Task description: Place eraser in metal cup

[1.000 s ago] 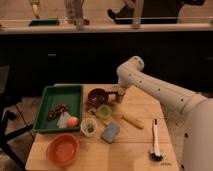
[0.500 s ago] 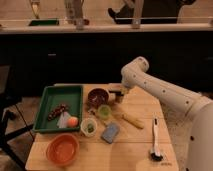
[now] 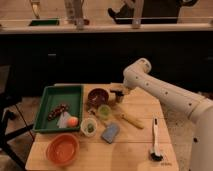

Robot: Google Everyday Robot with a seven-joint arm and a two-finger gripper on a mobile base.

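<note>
Matt wooden table [image 3: 135, 147], gripper [image 3: 118, 95] beside glossy red bowl [image 3: 92, 96]

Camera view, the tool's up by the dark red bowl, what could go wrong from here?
The tool sits right beside the dark red bowl, so whatever it releases could land in that bowl by mistake. The pale green cup stands close in front; a swinging arm might knock it over.

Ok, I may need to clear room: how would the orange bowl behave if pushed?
The orange bowl looks wide and low, so it would probably slide, not tip. It seems empty, so likely light. It sits near the table's edge, so a push could send it off. The claw is by the dark red bowl.
</note>
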